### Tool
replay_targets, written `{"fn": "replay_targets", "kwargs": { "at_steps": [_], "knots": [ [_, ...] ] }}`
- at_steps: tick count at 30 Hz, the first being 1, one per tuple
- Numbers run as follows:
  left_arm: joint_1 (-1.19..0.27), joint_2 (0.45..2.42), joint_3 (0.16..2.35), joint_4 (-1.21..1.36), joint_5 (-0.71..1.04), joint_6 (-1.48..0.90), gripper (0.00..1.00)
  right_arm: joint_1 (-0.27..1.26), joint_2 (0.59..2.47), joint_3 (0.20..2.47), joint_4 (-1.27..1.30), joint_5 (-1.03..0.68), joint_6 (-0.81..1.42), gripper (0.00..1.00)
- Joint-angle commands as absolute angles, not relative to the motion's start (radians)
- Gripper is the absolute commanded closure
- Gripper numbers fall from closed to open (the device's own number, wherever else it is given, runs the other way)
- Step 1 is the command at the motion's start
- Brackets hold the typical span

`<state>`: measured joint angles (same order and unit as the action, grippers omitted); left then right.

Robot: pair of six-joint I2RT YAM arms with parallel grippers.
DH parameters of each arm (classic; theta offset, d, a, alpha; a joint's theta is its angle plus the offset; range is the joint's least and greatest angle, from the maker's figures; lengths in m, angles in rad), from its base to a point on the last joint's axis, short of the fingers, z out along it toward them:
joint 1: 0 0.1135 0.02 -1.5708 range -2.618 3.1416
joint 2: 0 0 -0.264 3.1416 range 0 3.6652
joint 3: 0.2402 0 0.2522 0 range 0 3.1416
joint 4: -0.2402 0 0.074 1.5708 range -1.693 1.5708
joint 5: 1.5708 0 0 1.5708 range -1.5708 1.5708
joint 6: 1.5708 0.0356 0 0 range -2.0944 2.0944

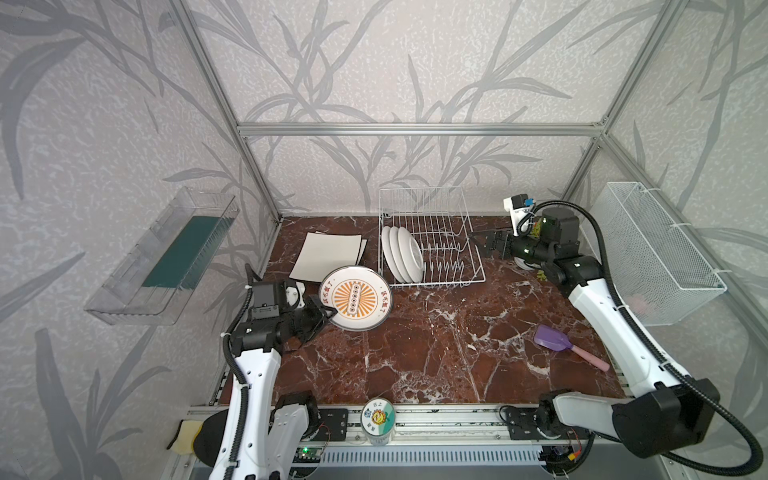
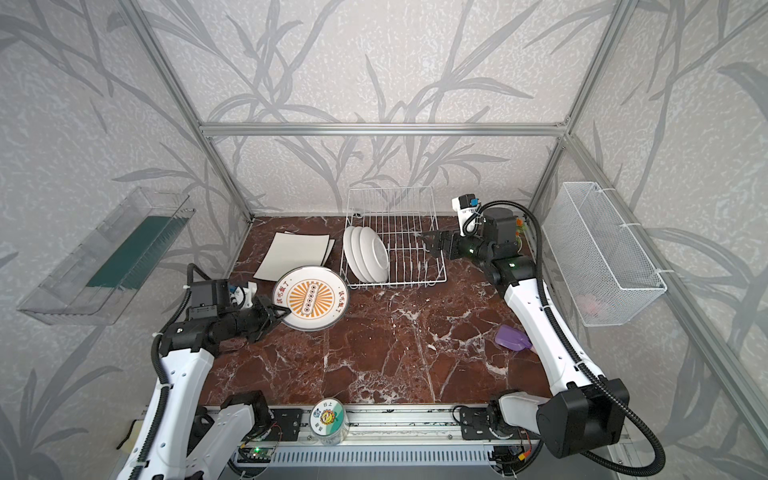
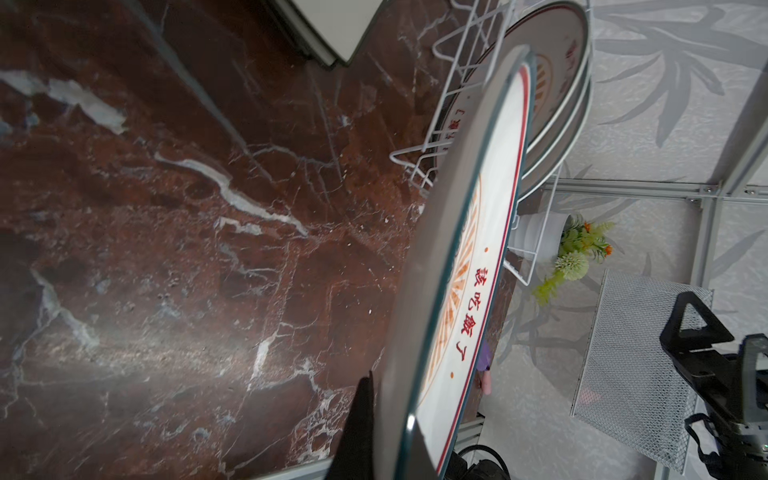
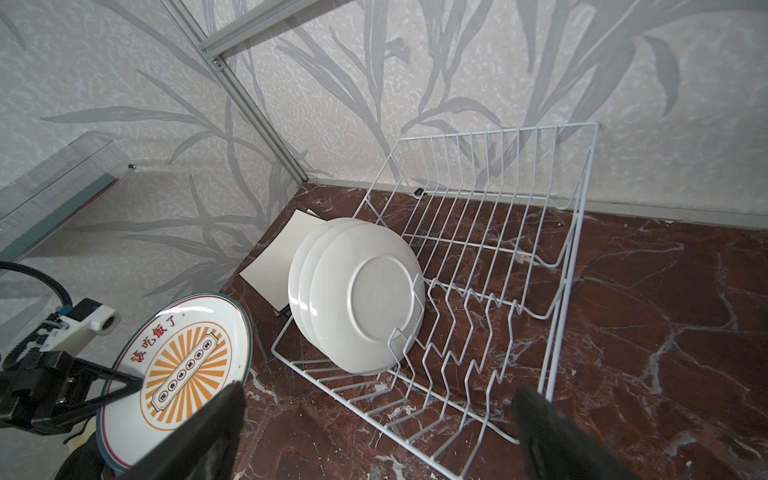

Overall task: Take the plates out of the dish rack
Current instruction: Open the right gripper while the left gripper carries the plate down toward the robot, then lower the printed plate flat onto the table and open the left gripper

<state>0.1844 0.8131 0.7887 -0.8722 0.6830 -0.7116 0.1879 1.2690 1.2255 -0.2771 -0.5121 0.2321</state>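
The left gripper [image 1: 328, 312] is clamped on the near-left rim of a printed plate [image 1: 353, 299], and the same grip is seen in both top views [image 2: 279, 312]. In the left wrist view the printed plate [image 3: 469, 270] is seen almost edge-on, with one dark finger [image 3: 357, 428] laid against its underside. The plate is held face up and tilted, with its orange sunburst and red characters showing. It is outside the rack [image 1: 436, 285], just off the rack's near-left corner. Its far edge overlaps the near corner of the square plates [image 1: 328, 253] in both top views; whether they touch cannot be told.

The right gripper [image 1: 478, 244] is held with its jaws wide apart and nothing between them. It is placed at the right side of the rack [image 2: 395, 284] and pointed across it; contact with the wire cannot be judged. In the right wrist view the gripper [image 4: 378, 388] is seen with the rack's tines between its fingertips.

Three white plates [image 4: 361, 299] are stood on edge at the left end of the rack, leaning together, with their backs turned to the right gripper. The rest of the tines are bare. The square plates [image 2: 295, 253] are stacked flat on the table [image 1: 436, 345], just left of the rack. A purple scoop [image 1: 552, 338] is laid near the right arm, well apart from the rack.
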Motion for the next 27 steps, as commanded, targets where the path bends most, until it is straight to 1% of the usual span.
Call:
{"fn": "replay_targets", "kwargs": {
  "at_steps": [1,6,12,19,24,27],
  "knots": [
    [0.198,0.773,0.757,-0.898,0.677,-0.746,1.00,0.186,1.246,1.219,-0.304,-0.496,0.205,0.01],
    [0.204,0.758,0.683,-0.898,0.636,-0.751,1.00,0.186,1.248,1.209,-0.295,-0.496,0.215,0.01],
    [0.205,0.753,0.534,-0.687,0.663,-0.837,1.00,0.186,1.248,1.199,-0.285,-0.499,0.227,0.01],
    [0.205,0.774,0.483,-0.541,0.634,-0.833,1.00,0.186,1.255,1.187,-0.269,-0.508,0.241,0.01],
    [0.206,0.839,0.416,-0.403,0.672,-0.865,1.00,0.186,1.270,1.182,-0.265,-0.529,0.249,0.01],
    [0.206,0.872,0.395,-0.359,0.667,-0.877,1.00,0.186,1.273,1.180,-0.270,-0.528,0.243,0.01]
  ]
}}
